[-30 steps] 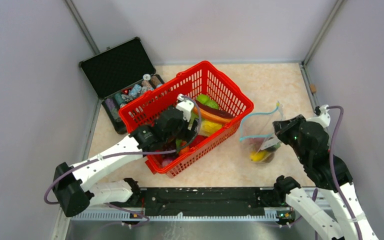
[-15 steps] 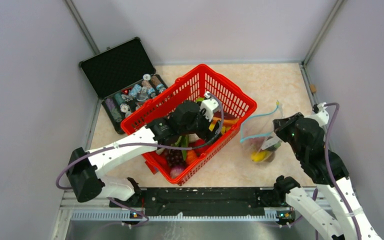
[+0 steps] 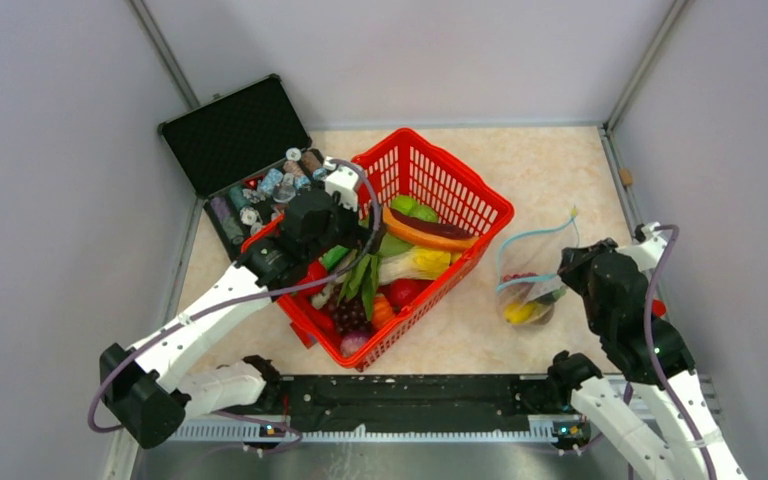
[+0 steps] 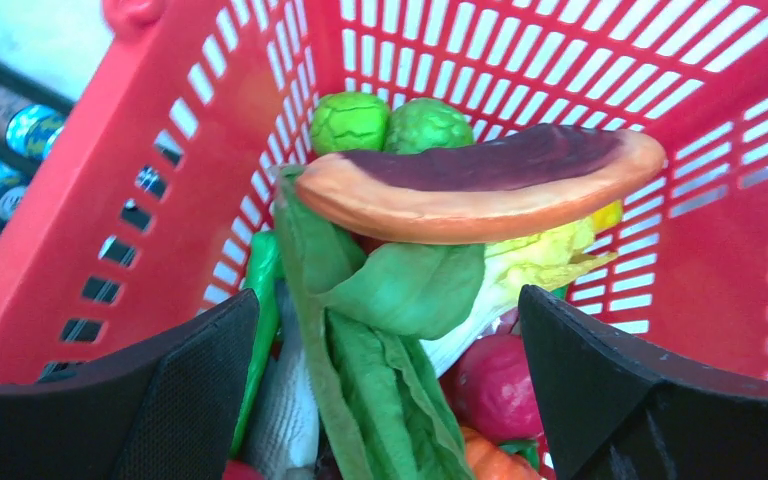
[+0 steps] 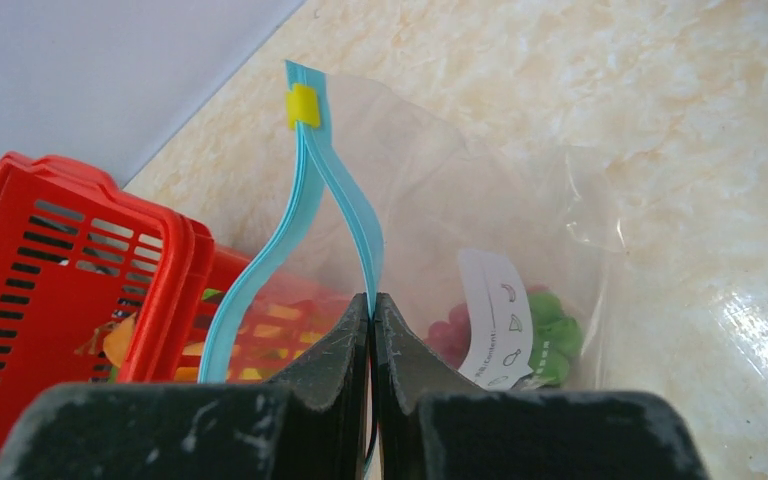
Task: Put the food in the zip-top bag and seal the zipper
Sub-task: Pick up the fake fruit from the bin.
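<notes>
Right end effector (image 5: 372,305): fingers pressed together, pinching one lip of the thin light-blue zipper (image 5: 345,200) on the clear soft plastic zip-top bag (image 5: 490,210). The bag stands on the pale marbled table (image 3: 530,165), to the right of the red lattice plastic basket (image 3: 452,182), near it but apart. The pinch holds that lip up while the other lip bows away toward the basket. Both strips meet at a small yellow slider tab (image 5: 303,106), so the mouth gapes toward the basket, where most of the small plastic toy food (image 3: 405,262) lies. That is judged to be the reason for the hold. Inside the bag, beside the white label patch (image 5: 498,322), are a green piece (image 5: 552,335), something red, and, in the top view, a yellow piece (image 3: 517,312). Left end effector (image 4: 388,300): fingers spread wide with nothing between them, poised at the basket's left rim and looking in. Below it lie a long orange piece with a purple face (image 4: 480,185), green leaves (image 4: 400,290), two knobbly green rounds (image 4: 352,120) and a red round piece (image 4: 495,385). Judgement: loading stage, with most food not yet bagged and the zipper unsealed. The long orange piece lies on top, so it is the likely next pick, though its length may foul the bag mouth. An open black case (image 3: 235,135) of small bottles sits at the basket's far left and is not part of the job.
</notes>
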Tool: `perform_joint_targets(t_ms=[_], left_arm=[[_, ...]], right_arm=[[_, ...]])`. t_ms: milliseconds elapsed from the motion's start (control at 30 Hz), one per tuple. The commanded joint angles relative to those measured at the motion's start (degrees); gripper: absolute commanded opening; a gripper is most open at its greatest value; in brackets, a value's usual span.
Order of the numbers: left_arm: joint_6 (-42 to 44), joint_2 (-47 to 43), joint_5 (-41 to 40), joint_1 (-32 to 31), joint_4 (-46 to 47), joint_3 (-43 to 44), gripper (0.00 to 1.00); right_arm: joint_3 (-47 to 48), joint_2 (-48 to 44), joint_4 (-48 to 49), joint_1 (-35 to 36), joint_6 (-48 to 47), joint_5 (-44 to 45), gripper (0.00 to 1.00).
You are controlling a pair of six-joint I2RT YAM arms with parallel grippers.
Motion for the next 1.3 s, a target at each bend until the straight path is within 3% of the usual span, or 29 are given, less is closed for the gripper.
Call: perform_joint_targets(t_ms=[0, 333, 633, 767, 1033, 1267], left_arm=[[-3.11, -1.84, 1.15, 4.47, 0.15, -2.37, 0.98], [-5.89, 3.10, 1.94, 6.98, -8.82, 1.15, 0.94], [-8.73, 4.65, -0.33, 6.91, -25.57, 7.13, 0.90], [-13.43, 5.03, -6.19, 6.86, -32.01, 6.20, 0.89], [-18.29, -3.92, -18.22, 6.85, -28.48, -5.77, 0.90], [-20.32, -1.62, -22.09, 6.88, -28.42, -8.98, 0.91]], right_arm=[[-1.71, -1.44, 0.33, 0.46, -0.12, 2.83, 0.03], [0.82, 2.15, 3.70, 0.47, -6.43, 2.85, 0.02], [3.78, 4.14, 4.09, 0.47, -10.49, -0.63, 0.03], [4.95, 4.18, 4.26, 0.47, -11.50, -4.13, 0.03], [5.68, 2.71, 2.45, 0.51, -10.59, -9.34, 0.03], [6.35, 0.36, 0.98, 0.52, -7.90, -10.81, 0.03]])
